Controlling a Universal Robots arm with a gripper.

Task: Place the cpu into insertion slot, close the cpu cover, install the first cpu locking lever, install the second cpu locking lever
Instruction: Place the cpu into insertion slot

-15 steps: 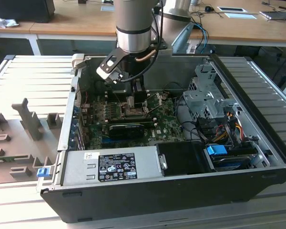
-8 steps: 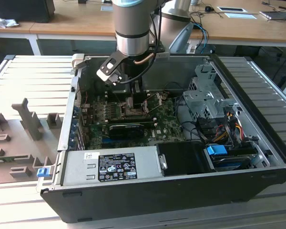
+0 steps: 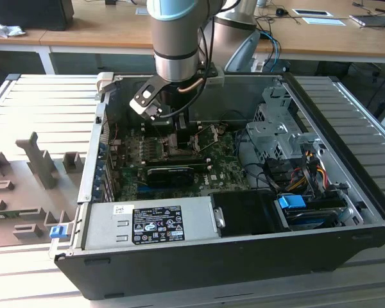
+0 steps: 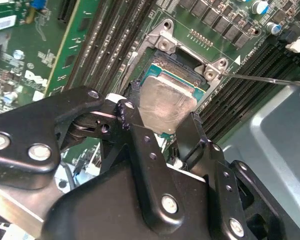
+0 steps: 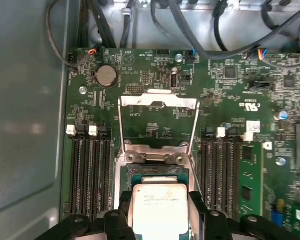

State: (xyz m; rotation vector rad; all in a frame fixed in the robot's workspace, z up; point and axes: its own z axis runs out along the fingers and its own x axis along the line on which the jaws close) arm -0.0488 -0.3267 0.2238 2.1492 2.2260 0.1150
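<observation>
My gripper (image 4: 160,116) is shut on the cpu (image 4: 167,100), a pale silvery square chip held by two opposite edges between the black fingers (image 4: 132,120). The cpu (image 5: 160,205) hangs level, directly over the insertion slot (image 5: 157,172), very close to it; whether it touches I cannot tell. The cpu cover (image 5: 180,102) stands open, tipped back beyond the slot, its cut-out middle showing the green board behind. A thin locking lever rod (image 4: 265,79) sticks out from the slot's corner. In the exterior view the gripper (image 3: 179,138) reaches down into the computer case.
Memory slots (image 5: 90,175) flank the socket on both sides. A long black card (image 3: 170,173) lies across the board in front of the arm. The power supply (image 3: 147,224) and drive cage (image 3: 276,128) stand inside the case, with cables (image 5: 230,20) along the board's far edge.
</observation>
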